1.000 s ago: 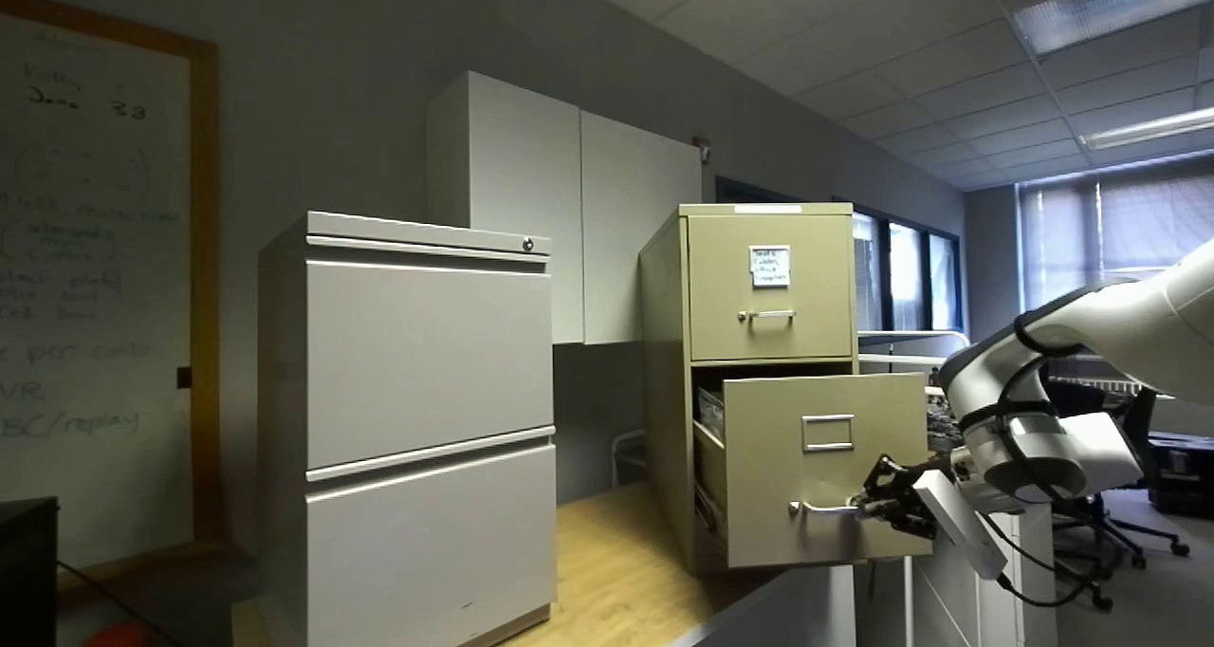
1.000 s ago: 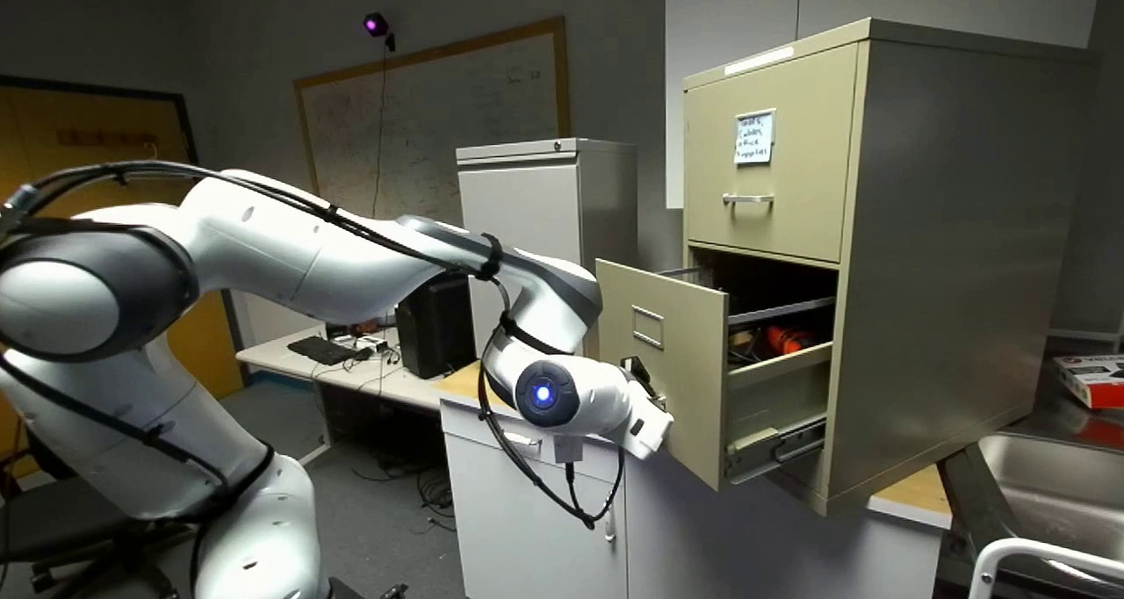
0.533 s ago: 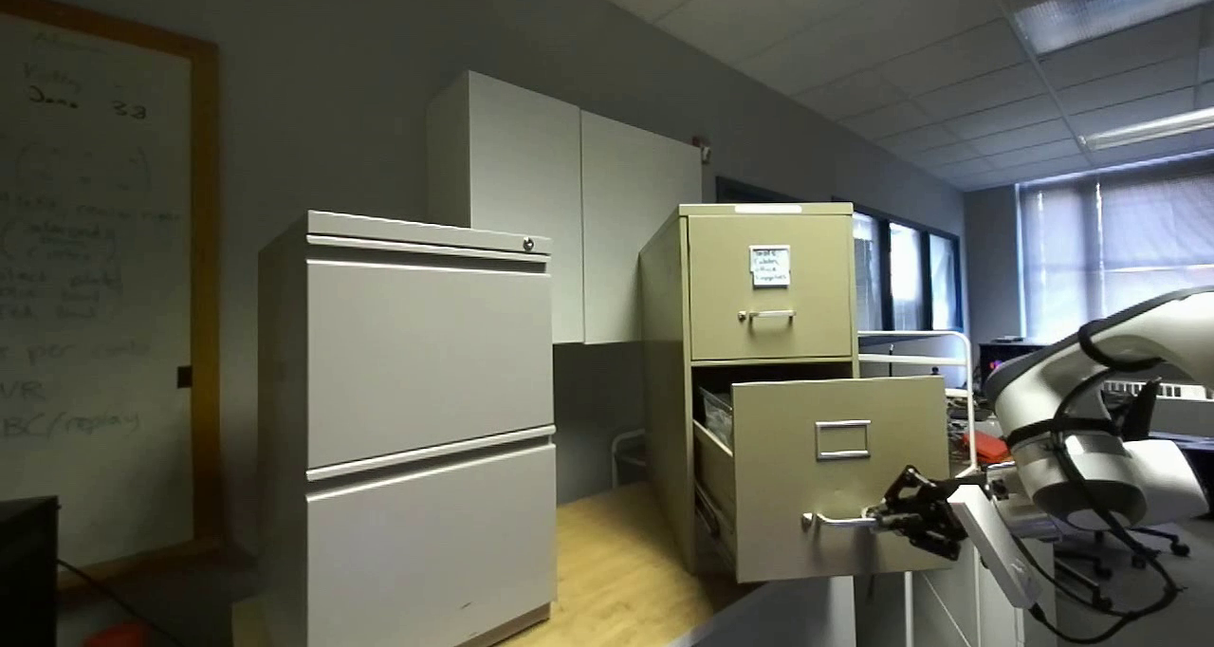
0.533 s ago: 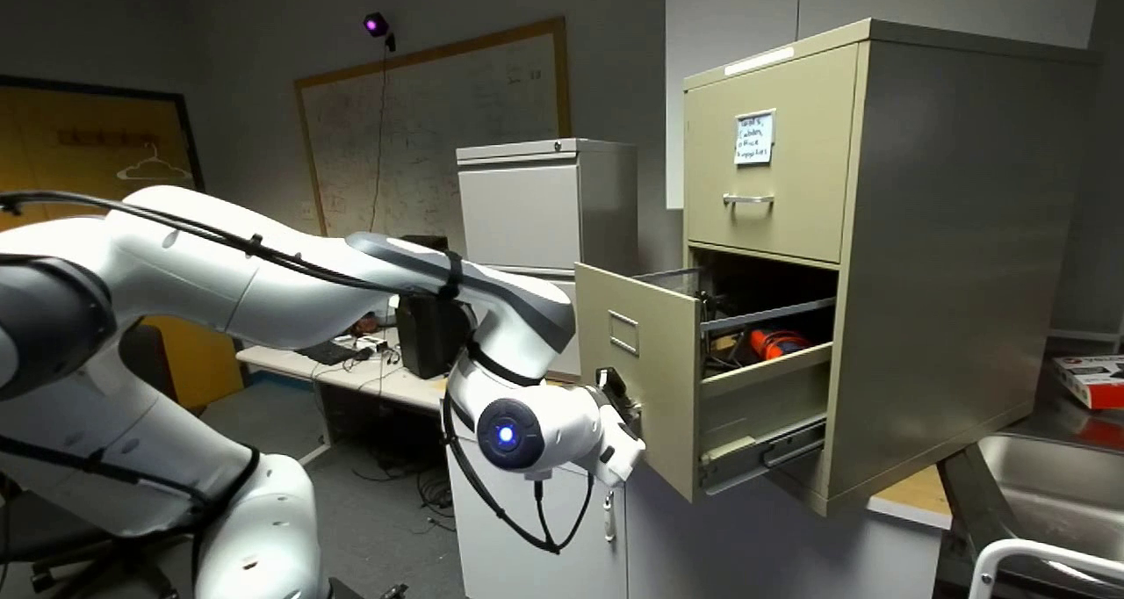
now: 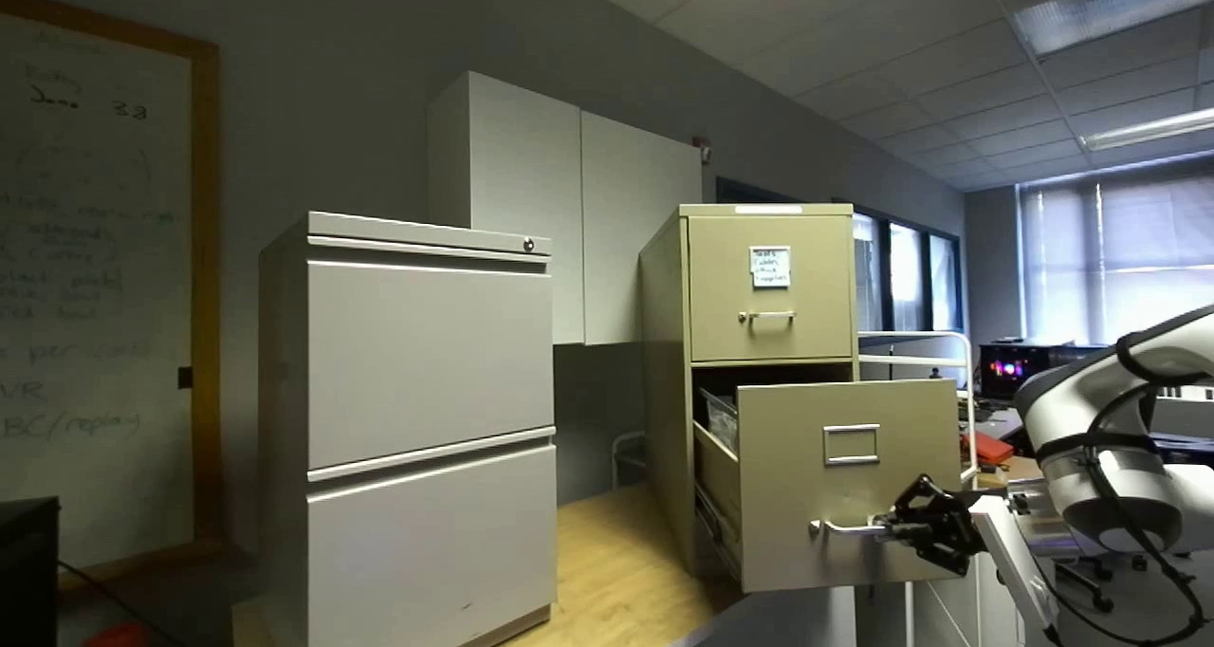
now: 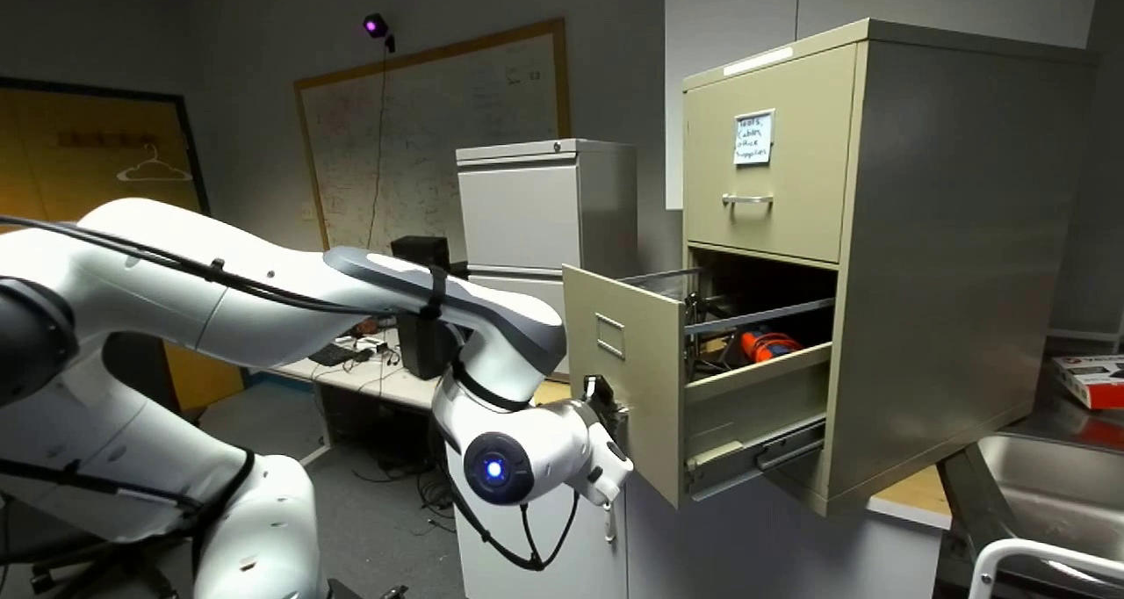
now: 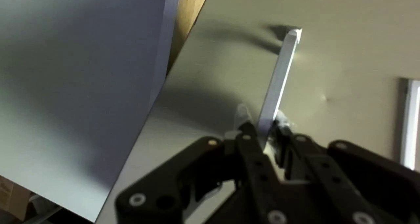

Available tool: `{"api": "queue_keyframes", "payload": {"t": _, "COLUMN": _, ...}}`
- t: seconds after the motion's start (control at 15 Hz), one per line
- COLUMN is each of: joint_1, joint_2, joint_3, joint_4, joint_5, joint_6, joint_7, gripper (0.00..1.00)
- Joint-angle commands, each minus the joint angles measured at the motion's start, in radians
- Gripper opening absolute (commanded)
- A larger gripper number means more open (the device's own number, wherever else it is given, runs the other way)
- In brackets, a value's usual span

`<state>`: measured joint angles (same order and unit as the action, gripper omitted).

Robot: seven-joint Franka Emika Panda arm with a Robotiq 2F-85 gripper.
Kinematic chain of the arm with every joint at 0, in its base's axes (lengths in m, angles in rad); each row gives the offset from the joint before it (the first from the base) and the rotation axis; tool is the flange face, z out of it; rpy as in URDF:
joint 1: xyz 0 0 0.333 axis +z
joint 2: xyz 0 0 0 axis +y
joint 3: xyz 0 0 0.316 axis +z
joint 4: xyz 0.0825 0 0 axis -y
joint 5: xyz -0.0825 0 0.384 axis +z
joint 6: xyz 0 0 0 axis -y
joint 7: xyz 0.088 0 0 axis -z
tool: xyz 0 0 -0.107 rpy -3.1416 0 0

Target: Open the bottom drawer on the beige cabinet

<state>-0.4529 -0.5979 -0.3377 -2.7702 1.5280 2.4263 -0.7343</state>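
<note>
The bottom drawer (image 5: 844, 490) is standing open just beyond the gripper (image 7: 262, 117). The jaws are clamping the drawer's horizontal handle (image 7: 279, 76).

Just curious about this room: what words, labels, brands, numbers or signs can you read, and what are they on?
"Tools, Cables, office Supplies": handwritten label on the top drawer of the beige cabinet.
"BC/replay": whiteboard, faint.
"VR": whiteboard, faint.
"38", apparently: whiteboard.
Other whiteboard writing: too faint or blurred.
Lettering on the red-and-white box: too small to read.
</note>
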Motion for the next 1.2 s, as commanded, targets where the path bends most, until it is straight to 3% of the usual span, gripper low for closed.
{"api": "queue_keyframes", "payload": {"t": 0.0, "joint_1": 0.029, "joint_2": 0.032, "joint_3": 0.018, "joint_4": -0.057, "joint_5": -0.017, "joint_6": -0.097, "joint_7": 0.008, "gripper": 0.08}}
{"api": "queue_keyframes", "payload": {"t": 0.2, "joint_1": 0.02, "joint_2": 0.035, "joint_3": 0.009, "joint_4": -0.062, "joint_5": -0.025, "joint_6": -0.135, "joint_7": 0.025, "gripper": 0.08}}
{"api": "queue_keyframes", "payload": {"t": 0.27, "joint_1": 0.017, "joint_2": 0.033, "joint_3": 0.009, "joint_4": -0.064, "joint_5": -0.029, "joint_6": -0.143, "joint_7": 0.038, "gripper": 0.34}}
{"api": "queue_keyframes", "payload": {"t": 0.4, "joint_1": 0.032, "joint_2": 0.096, "joint_3": 0.009, "joint_4": -0.003, "joint_5": -0.038, "joint_6": -0.196, "joint_7": 0.071, "gripper": 0.48}}
{"api": "queue_keyframes", "payload": {"t": 0.6, "joint_1": 0.05, "joint_2": 0.099, "joint_3": 0.051, "joint_4": -0.008, "joint_5": -0.121, "joint_6": -0.277, "joint_7": 0.157, "gripper": 0.71}}
{"api": "queue_keyframes", "payload": {"t": 0.8, "joint_1": 0.055, "joint_2": 0.087, "joint_3": 0.091, "joint_4": -0.012, "joint_5": -0.307, "joint_6": -0.321, "joint_7": 0.295, "gripper": 0.94}}
{"api": "queue_keyframes", "payload": {"t": 0.87, "joint_1": 0.055, "joint_2": 0.08, "joint_3": 0.103, "joint_4": -0.013, "joint_5": -0.376, "joint_6": -0.329, "joint_7": 0.342, "gripper": 0.99}}
{"api": "queue_keyframes", "payload": {"t": 1.07, "joint_1": 0.056, "joint_2": 0.052, "joint_3": 0.123, "joint_4": -0.012, "joint_5": -0.602, "joint_6": -0.389, "joint_7": 0.48, "gripper": 1.0}}
{"api": "queue_keyframes", "payload": {"t": 1.13, "joint_1": 0.003, "joint_2": 0.044, "joint_3": 0.181, "joint_4": -0.011, "joint_5": -0.66, "joint_6": -0.433, "joint_7": 0.514, "gripper": 1.0}}
